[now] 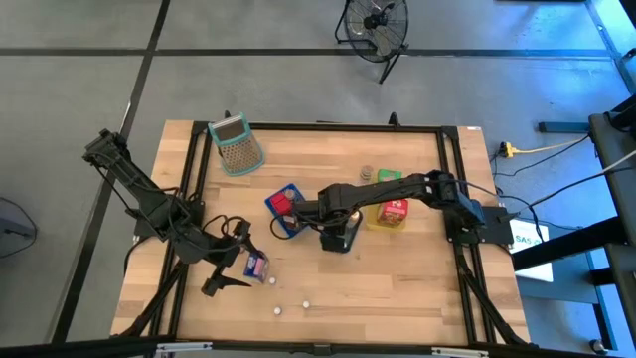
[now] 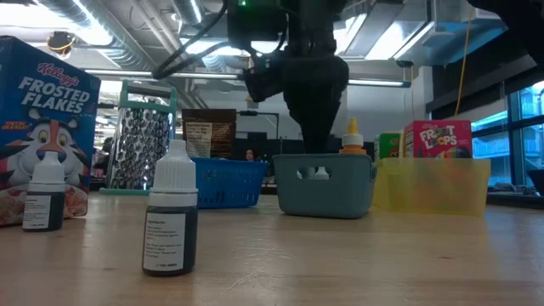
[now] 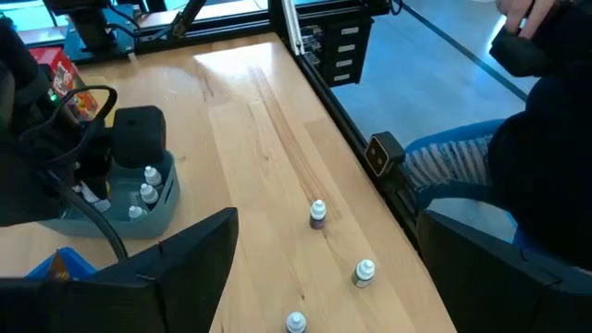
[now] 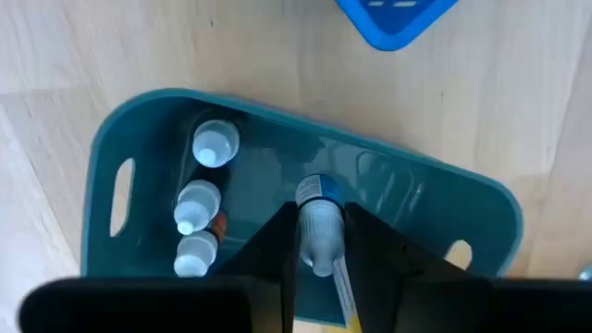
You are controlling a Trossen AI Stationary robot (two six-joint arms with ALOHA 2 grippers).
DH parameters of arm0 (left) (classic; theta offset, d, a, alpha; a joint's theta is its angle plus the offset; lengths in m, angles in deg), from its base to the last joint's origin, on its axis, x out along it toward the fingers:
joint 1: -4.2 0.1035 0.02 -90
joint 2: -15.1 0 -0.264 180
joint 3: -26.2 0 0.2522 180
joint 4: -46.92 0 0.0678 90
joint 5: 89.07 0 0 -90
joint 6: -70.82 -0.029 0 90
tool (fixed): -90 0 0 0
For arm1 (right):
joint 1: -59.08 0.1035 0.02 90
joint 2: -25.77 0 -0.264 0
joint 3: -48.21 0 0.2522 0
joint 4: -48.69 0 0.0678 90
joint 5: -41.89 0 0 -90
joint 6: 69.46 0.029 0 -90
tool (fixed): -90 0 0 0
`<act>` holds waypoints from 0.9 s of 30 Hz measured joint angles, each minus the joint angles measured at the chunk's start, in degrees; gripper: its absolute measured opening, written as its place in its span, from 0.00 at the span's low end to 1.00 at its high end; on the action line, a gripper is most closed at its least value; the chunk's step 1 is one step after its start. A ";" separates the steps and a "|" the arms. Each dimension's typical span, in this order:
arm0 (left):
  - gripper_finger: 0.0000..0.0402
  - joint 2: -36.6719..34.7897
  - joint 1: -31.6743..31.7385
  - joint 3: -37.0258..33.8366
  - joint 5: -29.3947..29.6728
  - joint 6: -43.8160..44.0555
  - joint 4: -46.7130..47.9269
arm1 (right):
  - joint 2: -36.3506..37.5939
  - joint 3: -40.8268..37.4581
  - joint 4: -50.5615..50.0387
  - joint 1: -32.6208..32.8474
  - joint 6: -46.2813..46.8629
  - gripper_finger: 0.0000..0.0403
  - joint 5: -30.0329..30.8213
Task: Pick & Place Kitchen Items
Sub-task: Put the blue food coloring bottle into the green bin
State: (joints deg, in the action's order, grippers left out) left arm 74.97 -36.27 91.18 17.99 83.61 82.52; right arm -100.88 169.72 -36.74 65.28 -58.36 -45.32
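Right hand (image 4: 319, 245) clamped on a small white-capped bottle (image 4: 319, 222), hanging directly over the teal tray (image 4: 139, 120) mid-tabletop. The bottle's long axis runs along the fingers, cap pointing up away from the tray, beside three bottles already lying in there (image 4: 199, 205). Release looks like the next step (judgement: straight drop, tray right below). Left hand (image 1: 234, 267) fingers spread apart, holding nothing, near the front-left by three loose bottles (image 3: 317, 214) on the tabletop (image 3: 259, 120); it's the nearer arm for those.
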 joint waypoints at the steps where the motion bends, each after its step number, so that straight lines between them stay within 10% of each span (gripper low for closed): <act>1: 0.82 0.00 0.00 0.00 0.07 -0.02 -0.02 | 0.00 -0.14 0.54 0.01 -0.04 0.18 0.00; 27: 0.82 -0.02 0.00 0.00 2.89 0.12 0.27 | 0.00 -6.54 9.47 -0.76 -2.58 0.18 -3.49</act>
State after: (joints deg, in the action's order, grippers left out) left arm 74.95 -36.27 91.18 20.87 83.72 82.79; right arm -100.88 163.18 -27.28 64.52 -60.94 -48.81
